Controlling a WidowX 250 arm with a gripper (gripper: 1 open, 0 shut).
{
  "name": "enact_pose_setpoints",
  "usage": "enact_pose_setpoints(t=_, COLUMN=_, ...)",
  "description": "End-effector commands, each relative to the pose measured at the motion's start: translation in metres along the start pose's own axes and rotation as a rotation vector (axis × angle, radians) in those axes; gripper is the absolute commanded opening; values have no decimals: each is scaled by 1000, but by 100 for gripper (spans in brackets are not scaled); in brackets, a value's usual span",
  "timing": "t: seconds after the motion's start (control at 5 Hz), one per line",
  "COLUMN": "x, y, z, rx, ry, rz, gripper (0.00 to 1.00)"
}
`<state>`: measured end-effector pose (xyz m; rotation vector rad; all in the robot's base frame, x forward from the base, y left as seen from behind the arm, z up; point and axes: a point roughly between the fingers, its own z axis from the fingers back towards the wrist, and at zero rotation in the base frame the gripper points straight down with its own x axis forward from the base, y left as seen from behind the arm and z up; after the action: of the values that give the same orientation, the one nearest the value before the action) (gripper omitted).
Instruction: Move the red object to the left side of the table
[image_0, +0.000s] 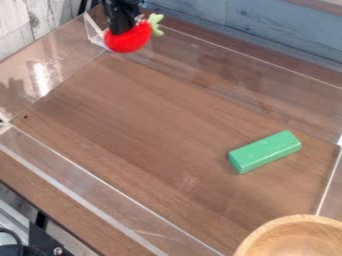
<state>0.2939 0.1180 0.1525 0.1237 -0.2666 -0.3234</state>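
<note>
The red object, a small fuzzy red ball with a green leafy stem, hangs at the far left corner of the table, just above the wood. My gripper comes down from the top edge of the view, its dark fingers shut on the top of the red object. Most of the arm is out of view above the frame.
A green rectangular block lies on the right part of the tabletop. The rim of a light wooden bowl shows at the bottom right corner. Clear acrylic walls border the table on all sides.
</note>
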Motion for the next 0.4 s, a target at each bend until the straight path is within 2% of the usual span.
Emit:
enact_pose_setpoints(t=0.0, x=-1, y=5, z=19, rx=34, ry=-49, rz=14, gripper=0)
enact_pose_setpoints(t=0.2, x=-7, y=5, z=19, rx=29, ry=-49, rz=30, gripper=0)
